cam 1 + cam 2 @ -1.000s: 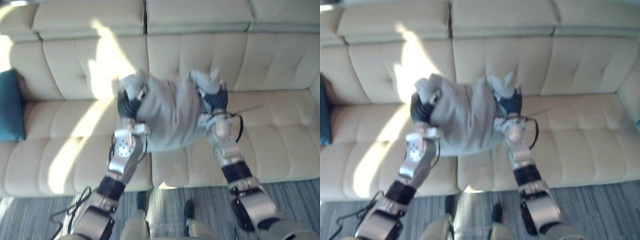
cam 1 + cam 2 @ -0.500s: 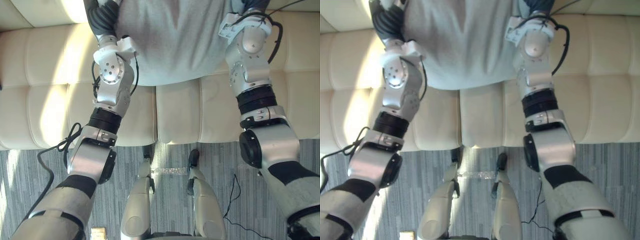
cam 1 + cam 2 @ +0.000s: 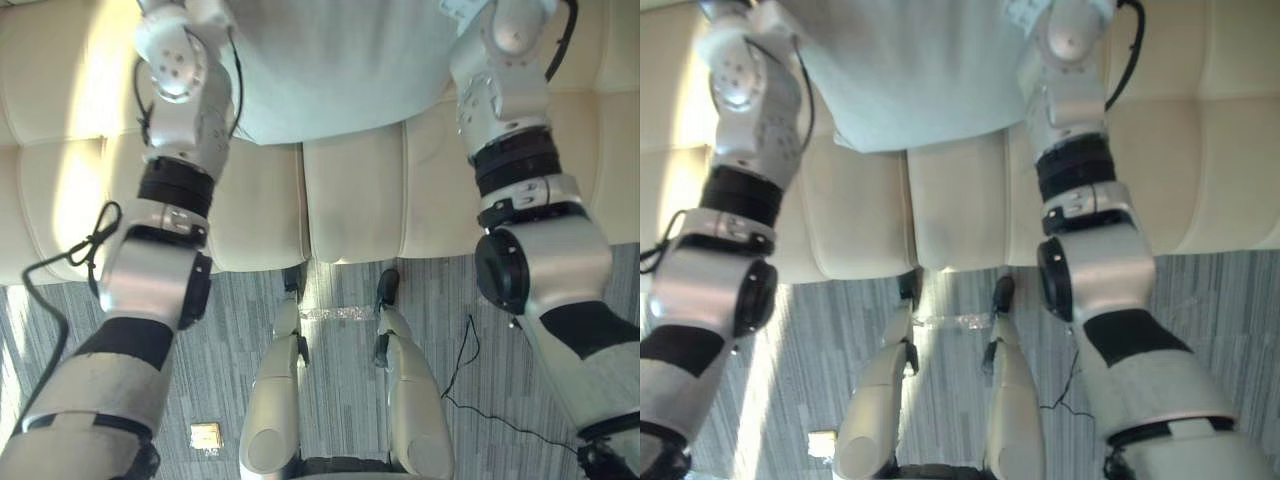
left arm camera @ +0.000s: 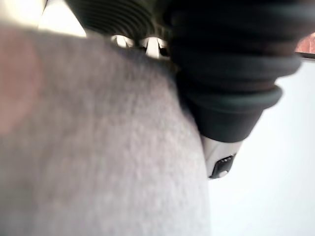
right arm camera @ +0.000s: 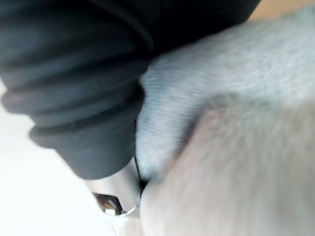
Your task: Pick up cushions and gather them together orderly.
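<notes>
Cushion: the grey cushion [image 3: 335, 70] is at 12 o'clock in your head views, raised in front of the cream sofa [image 3: 360, 200]. Its lower edge hangs over the seat.
Flanks: the left arm [image 3: 175, 130] runs up at 11 o'clock and the right arm [image 3: 505, 110] at 1 o'clock. The cushion is between them and touches both.
Left hand: in its wrist view the left hand [image 4: 231, 73] shows you its dark ribbed cover pressed against the cushion's grey fabric. You cannot tell how far it is open or whether it has a grip.
Right hand: the right hand [image 5: 83, 83] has its ribbed cover tight against the same fabric, which bulges around it. Here too you cannot tell its state.
Floor: grey striped carpet [image 3: 250, 330] lies from 5 to 7 o'clock, with a small tan square [image 3: 205, 435] at 7 o'clock.
</notes>
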